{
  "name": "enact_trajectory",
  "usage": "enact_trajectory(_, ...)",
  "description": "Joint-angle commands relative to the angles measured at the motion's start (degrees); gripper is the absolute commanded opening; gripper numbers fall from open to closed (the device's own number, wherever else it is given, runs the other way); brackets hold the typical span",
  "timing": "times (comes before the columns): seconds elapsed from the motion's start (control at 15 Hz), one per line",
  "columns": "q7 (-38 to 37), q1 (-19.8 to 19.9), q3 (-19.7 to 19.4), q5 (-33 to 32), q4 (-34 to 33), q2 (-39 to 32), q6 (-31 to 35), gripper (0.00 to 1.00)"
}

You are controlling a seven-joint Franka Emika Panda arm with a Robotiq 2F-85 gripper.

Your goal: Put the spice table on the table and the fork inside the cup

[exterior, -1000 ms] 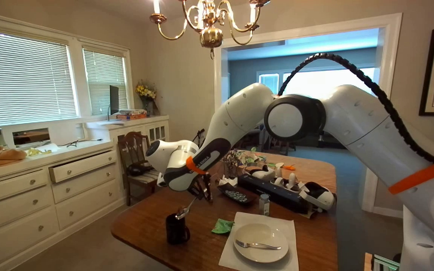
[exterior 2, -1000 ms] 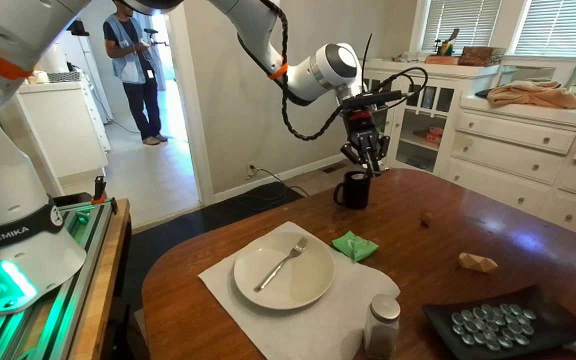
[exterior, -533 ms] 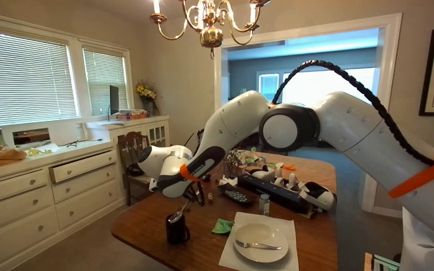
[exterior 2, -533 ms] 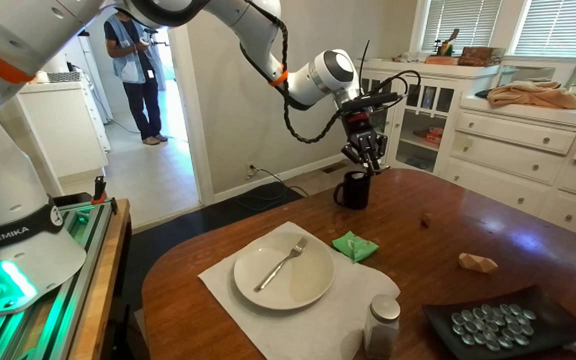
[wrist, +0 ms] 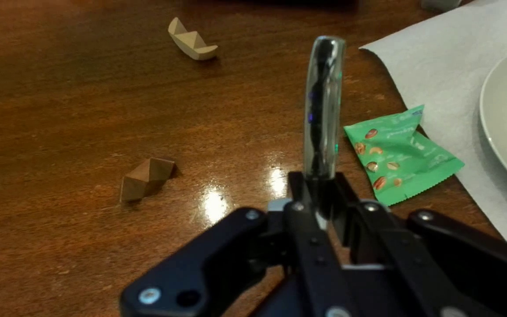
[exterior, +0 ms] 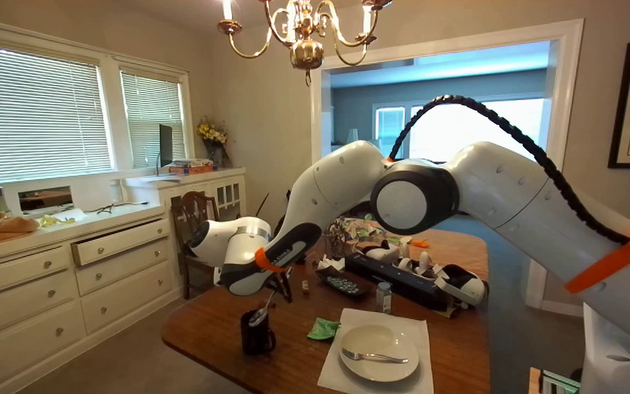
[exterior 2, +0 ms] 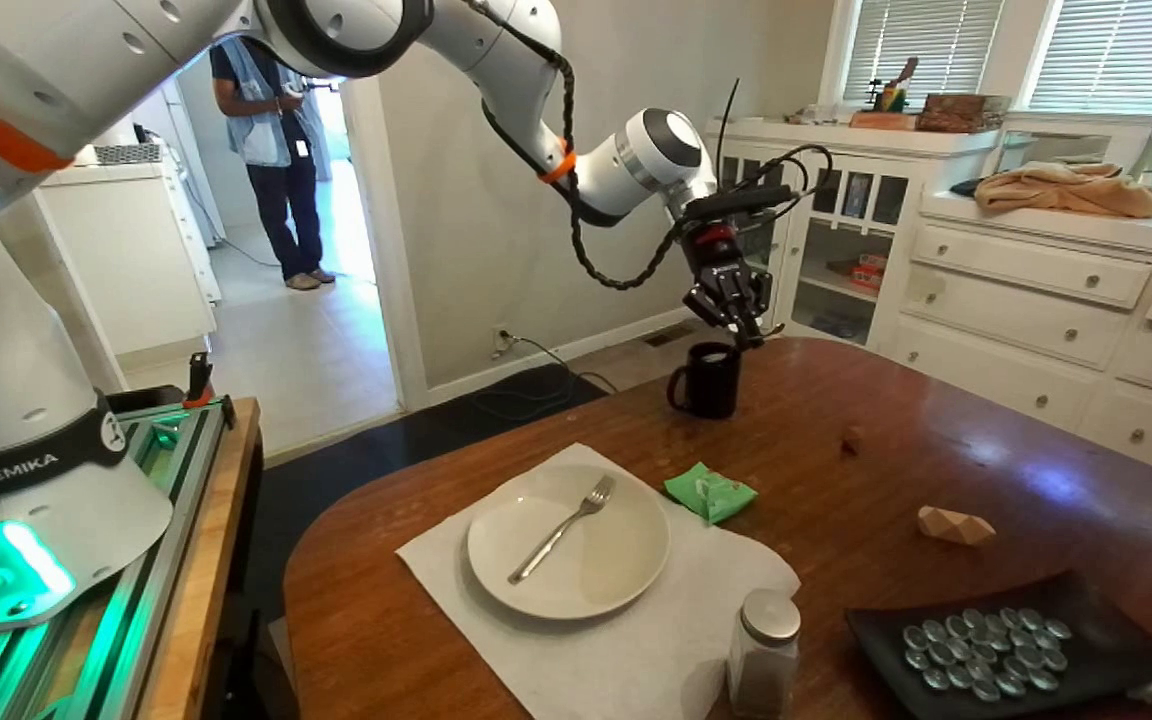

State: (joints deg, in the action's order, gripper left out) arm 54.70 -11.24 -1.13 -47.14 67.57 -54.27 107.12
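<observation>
My gripper (exterior: 281,288) is shut on a silver spoon (exterior: 258,316), tilted, its bowl at the mouth of the black cup (exterior: 255,336). How deep it sits in the cup is unclear. In the wrist view the gripper (wrist: 321,187) pinches the spoon, whose handle (wrist: 323,105) sticks out beyond the fingertips. In an exterior view the gripper (exterior 2: 748,336) is just above the cup (exterior 2: 711,382). The fork (exterior 2: 561,530) lies on the white plate (exterior 2: 496,575). The clear spice jar (exterior 2: 764,655) with a grey lid stands upright on the brown table (exterior 2: 836,500).
A green snack packet (exterior 2: 711,493) lies between cup and plate, by the white paper mat (exterior 2: 656,640). Small wooden pieces (exterior 2: 954,525) lie on the table. A black tray (exterior 2: 886,640) holds glass beads. A black box (exterior: 397,282) and a headset (exterior: 460,284) are farther back.
The arm has lowered, and in an exterior view the gripper has shifted left. The spoon has become steeper, its bowl slightly lower at the cup's mouth. Cup, plate, fork and jar have not moved.
</observation>
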Motion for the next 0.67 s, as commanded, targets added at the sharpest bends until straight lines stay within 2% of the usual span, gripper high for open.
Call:
enact_trajectory(0.0, 2.1, -1.7, -0.5, -2.8, -3.8, -2.6, -4.5, 0.04)
enact_trajectory(0.6, 5.0, -3.0, 0.1, -4.0, -6.1, -5.2, -7.7, 0.04)
